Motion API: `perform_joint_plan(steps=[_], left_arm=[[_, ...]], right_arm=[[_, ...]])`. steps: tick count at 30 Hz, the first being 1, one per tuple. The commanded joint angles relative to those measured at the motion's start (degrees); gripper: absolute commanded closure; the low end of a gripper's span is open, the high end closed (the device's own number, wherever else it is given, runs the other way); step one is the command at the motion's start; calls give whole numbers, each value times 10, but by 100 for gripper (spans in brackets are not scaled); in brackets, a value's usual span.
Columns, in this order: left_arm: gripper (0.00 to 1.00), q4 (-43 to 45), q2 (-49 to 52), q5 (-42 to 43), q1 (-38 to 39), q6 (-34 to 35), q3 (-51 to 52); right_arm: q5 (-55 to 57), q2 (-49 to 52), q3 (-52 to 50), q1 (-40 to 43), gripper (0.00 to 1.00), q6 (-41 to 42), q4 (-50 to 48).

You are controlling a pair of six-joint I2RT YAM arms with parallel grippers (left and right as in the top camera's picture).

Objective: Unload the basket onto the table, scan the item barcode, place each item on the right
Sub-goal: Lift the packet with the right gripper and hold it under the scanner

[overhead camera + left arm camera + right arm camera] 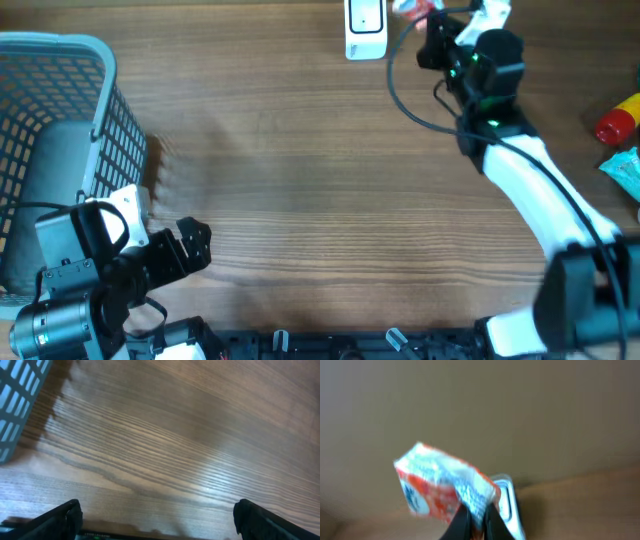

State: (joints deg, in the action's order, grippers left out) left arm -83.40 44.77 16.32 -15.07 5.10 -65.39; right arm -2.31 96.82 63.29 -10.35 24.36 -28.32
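The item is a small red, white and blue packet (440,485), blurred in the right wrist view. My right gripper (476,512) is shut on its lower edge and holds it tilted in the air. Just behind it stands the white barcode scanner (507,502). From overhead, the scanner (365,28) is at the table's far edge, and the packet (413,8) hangs just to its right in my right gripper (425,22). My left gripper (195,245) rests near the front left, open and empty, its fingers (65,517) wide apart over bare wood.
A light blue mesh basket (100,70) stands at the left; its corner (20,390) shows in the left wrist view. A red and yellow bottle (620,118) and a teal packet (625,170) lie at the right edge.
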Motion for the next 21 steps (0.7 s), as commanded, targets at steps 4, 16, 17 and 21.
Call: perform_joint_plan(steps=[4, 16, 17, 21], left_arm=[[0, 0, -2, -2, -1, 5, -1], [0, 0, -2, -2, -1, 5, -1], [0, 0, -2, -2, -1, 5, -1], [0, 0, -2, -2, -1, 5, -1]], right_arm=[[23, 210, 39, -14, 95, -78, -293], [26, 433, 274, -46, 96, -139, -222], [27, 433, 274, -46, 96, -139, -219], [26, 433, 274, -41, 96, -136, -214]])
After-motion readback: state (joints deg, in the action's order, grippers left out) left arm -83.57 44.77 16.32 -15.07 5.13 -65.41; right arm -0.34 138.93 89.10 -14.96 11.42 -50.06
